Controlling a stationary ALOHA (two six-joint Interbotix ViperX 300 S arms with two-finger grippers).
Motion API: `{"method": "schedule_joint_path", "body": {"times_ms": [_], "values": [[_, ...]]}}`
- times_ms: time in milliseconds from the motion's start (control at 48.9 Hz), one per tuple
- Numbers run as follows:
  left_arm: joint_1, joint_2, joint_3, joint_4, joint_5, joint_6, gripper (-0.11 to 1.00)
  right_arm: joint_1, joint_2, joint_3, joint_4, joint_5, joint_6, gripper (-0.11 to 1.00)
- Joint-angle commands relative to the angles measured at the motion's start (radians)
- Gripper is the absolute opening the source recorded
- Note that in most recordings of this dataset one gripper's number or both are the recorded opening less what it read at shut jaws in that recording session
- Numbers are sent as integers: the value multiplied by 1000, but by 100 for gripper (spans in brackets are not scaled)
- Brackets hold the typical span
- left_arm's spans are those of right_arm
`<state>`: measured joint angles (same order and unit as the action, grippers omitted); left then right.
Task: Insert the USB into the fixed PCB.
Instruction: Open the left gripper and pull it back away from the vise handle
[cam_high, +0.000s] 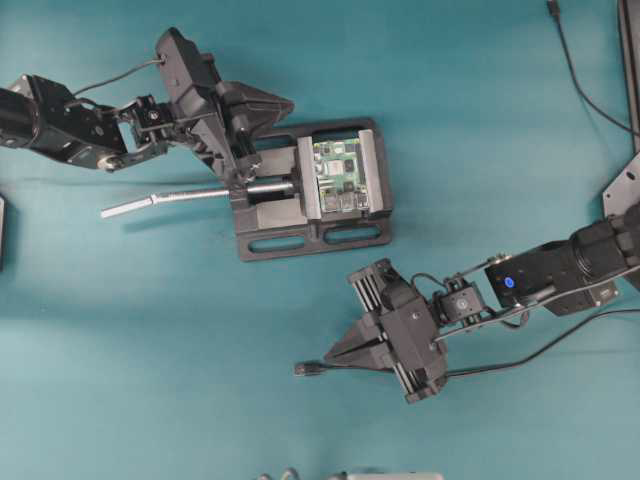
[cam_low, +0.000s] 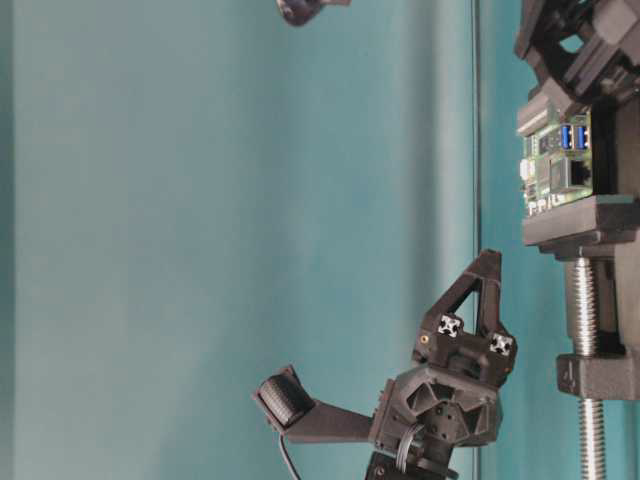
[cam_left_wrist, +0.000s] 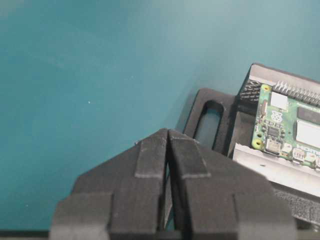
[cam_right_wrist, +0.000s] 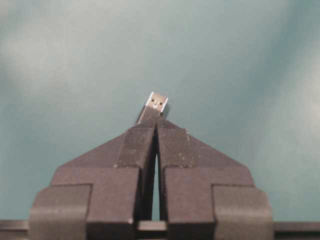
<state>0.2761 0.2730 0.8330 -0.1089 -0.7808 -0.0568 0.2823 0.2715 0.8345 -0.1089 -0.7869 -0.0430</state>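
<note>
Overhead gives the whole layout: green board (cam_high: 337, 176) clamped in a black vise (cam_high: 310, 190) mid-table, silver screw rod (cam_high: 180, 196) sticking out to its left. Left gripper (cam_high: 285, 104) sits at the vise's upper-left corner, right gripper (cam_high: 330, 352) lower down, well apart from the vise. The plug (cam_high: 305, 369) lies on the teal table (cam_high: 480, 120) just beside the right gripper's tips, its thin black cable (cam_high: 540, 352) running back under that arm. A second black cable (cam_high: 580, 80) trails in the top-right corner.

Table-level view is the only one showing the board edge-on: blue ports and a silver socket. The plug doesn't show there.

Left wrist view: jaws pressed together, nothing between them; vise base and the board's corner beyond, to the right.

Right wrist view: jaws closed tip to tip, empty. The plug pokes out just past the tips, slightly left of centre, lying on the table, not gripped. Silver metal shell with two small square holes, black body behind it, tilted a bit right.
</note>
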Motion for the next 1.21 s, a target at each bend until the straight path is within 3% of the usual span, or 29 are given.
{"method": "schedule_joint_path", "body": {"times_ms": [0,143,368,430,491,552,655,736,798,880,961,1186], "values": [[-14,-52,5,48,-2,25,1,8,-11,-12,5,0,6,0],[-34,-153,51,48,43,25,1,23,-32,-17,40,15,15,0],[-55,-396,167,54,232,41,1,23,-38,-31,40,21,12,0],[-61,-463,198,54,284,51,6,23,-37,-40,40,29,17,0],[-67,-528,227,52,334,54,16,21,-38,-54,40,54,20,1],[-71,-591,253,52,383,54,32,20,-38,-69,40,92,21,8],[-72,-701,285,46,472,40,62,21,-37,-91,40,144,20,34],[-83,-782,299,44,563,32,86,21,-37,-104,40,167,18,61],[-83,-848,316,44,630,35,96,20,-34,-107,43,166,17,76],[-84,-950,353,44,707,37,100,20,-25,-112,48,167,18,70],[-87,-1058,408,44,762,26,99,20,-15,-115,87,170,18,69],[-89,-1348,546,44,859,25,99,31,5,-107,264,170,14,71]]}}
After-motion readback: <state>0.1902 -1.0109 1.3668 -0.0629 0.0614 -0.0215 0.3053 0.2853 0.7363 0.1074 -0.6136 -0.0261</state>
